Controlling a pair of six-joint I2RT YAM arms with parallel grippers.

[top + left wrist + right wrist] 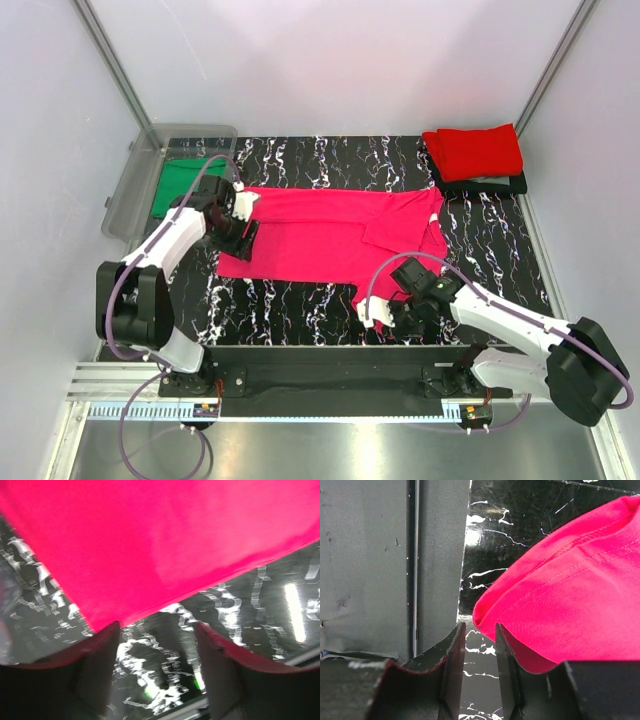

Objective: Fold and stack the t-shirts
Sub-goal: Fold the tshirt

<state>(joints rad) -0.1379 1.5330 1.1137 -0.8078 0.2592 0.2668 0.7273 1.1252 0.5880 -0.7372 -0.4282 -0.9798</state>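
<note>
From above, the pink shirt [320, 235] lies flat on the table [480, 260] between the two grippers. The left gripper [243, 218] sits at the shirt's left edge. The right gripper [385, 312] is at the near sleeve. A green shirt [180, 188] lies in the bin [135, 190] just outside the left gripper. A folded red shirt [475, 150] rests well beyond the right gripper, at the far corner.

In the left wrist view, the left gripper [157, 627] has its fingers [100, 665] spread wide, with only bare table between them. The pink shirt's [150, 545] edge runs just ahead of the fingertips, and its corner reaches the left one.

In the right wrist view, the right gripper [480, 645] has its fingers [455, 665] drawn close, leaving a narrow gap. Table shows through the gap and no cloth is in it. The pink shirt's [570, 595] folded sleeve hem lies just ahead and to the right, overlapping the right fingertip.
</note>
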